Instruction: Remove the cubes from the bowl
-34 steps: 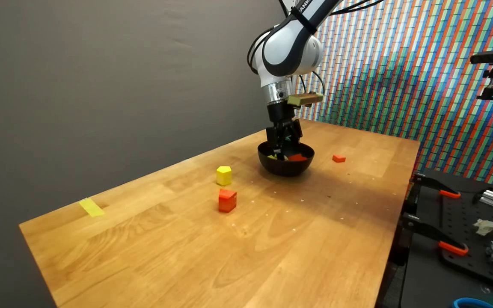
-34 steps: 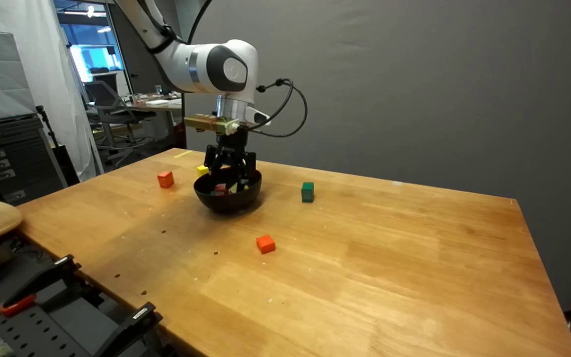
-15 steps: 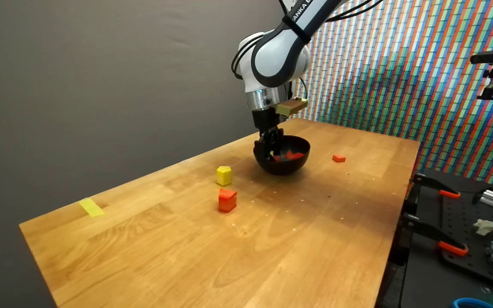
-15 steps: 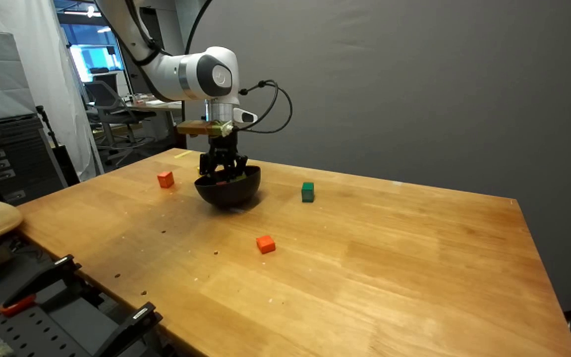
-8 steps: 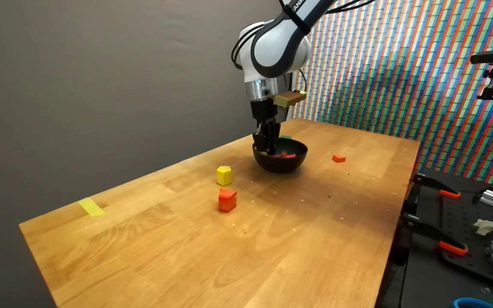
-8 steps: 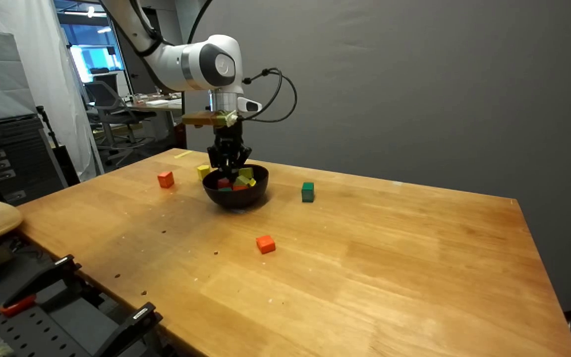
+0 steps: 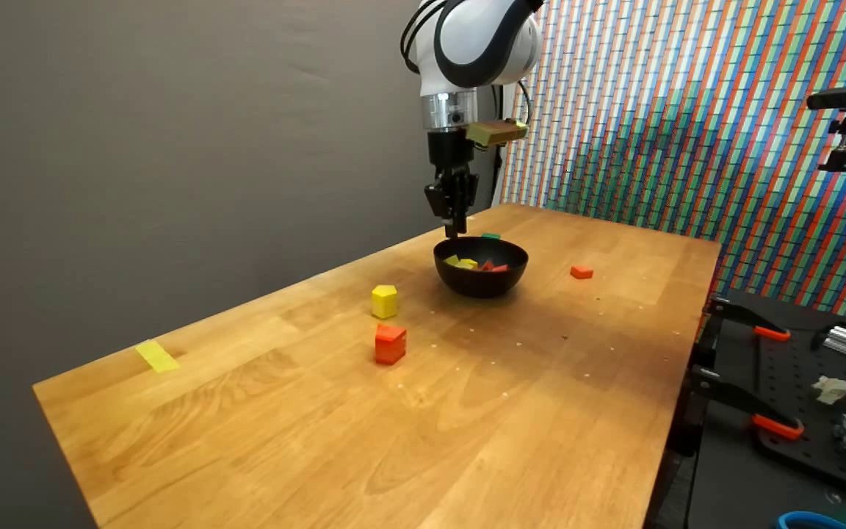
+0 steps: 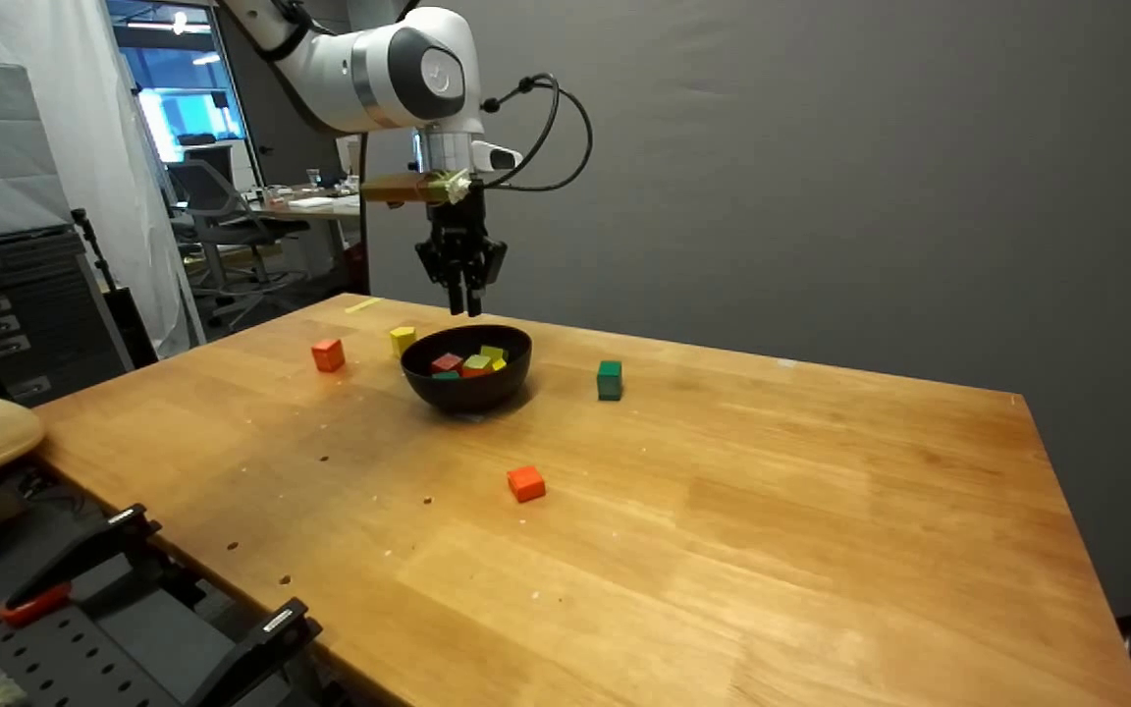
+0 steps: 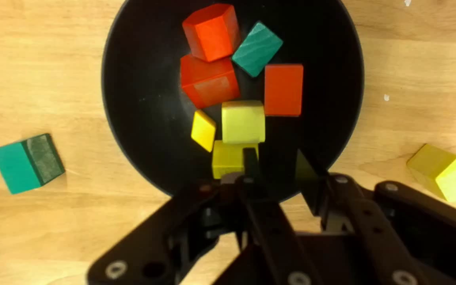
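The black bowl (image 7: 482,285) (image 8: 467,395) stands upright on the table in both exterior views. Within it, the wrist view shows several cubes: orange-red ones such as an upper block (image 9: 214,37) and a flat-topped one (image 9: 283,90), a teal block (image 9: 257,49), a pale yellow block (image 9: 243,122), a yellow-green block (image 9: 228,156) and a small yellow wedge (image 9: 203,130). My gripper (image 8: 464,306) hangs just above the bowl's far side, partly open and holding nothing. From the wrist, the left finger of the gripper (image 9: 274,155) overlaps the yellow-green block, covering part of it.
Loose blocks lie outside the bowl: green (image 8: 610,381), orange (image 8: 526,483), another orange one (image 8: 328,355) and yellow (image 7: 385,301). A yellow tape strip (image 7: 157,355) marks the tabletop. A grey wall (image 7: 247,162) runs behind; clamps (image 7: 750,317) sit along a side bench.
My gripper dipped into the bowl, then rose up and sideways out of it with its fingers opening again. The bowl has shifted a little and the blocks inside lie differently.
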{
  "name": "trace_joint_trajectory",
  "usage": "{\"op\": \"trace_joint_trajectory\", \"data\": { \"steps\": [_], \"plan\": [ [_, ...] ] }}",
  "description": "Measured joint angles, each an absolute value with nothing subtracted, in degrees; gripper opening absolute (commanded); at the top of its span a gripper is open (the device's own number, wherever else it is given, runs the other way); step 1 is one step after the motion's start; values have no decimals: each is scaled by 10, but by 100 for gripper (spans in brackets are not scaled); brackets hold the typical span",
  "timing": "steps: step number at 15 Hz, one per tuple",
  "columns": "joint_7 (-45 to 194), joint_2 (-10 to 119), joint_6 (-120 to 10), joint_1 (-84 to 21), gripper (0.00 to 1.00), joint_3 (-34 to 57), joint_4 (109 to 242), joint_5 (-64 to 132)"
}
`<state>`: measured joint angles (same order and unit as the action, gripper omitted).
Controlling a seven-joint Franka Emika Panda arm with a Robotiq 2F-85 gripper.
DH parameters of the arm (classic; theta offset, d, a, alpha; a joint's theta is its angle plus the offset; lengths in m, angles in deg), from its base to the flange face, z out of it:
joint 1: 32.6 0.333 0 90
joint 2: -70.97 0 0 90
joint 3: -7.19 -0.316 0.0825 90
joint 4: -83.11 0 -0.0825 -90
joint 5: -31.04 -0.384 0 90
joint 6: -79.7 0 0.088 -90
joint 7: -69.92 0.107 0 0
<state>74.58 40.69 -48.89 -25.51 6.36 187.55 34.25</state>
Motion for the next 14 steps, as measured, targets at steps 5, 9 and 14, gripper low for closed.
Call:
{"op": "trace_joint_trajectory", "data": {
  "steps": [5,9,14],
  "plan": [
    [742,380,-491,-269,99,48,1891,291],
    [742,357,-511,-284,86,47,1900,264],
    [734,351,-535,-304,54,39,1904,223]
  ]
}}
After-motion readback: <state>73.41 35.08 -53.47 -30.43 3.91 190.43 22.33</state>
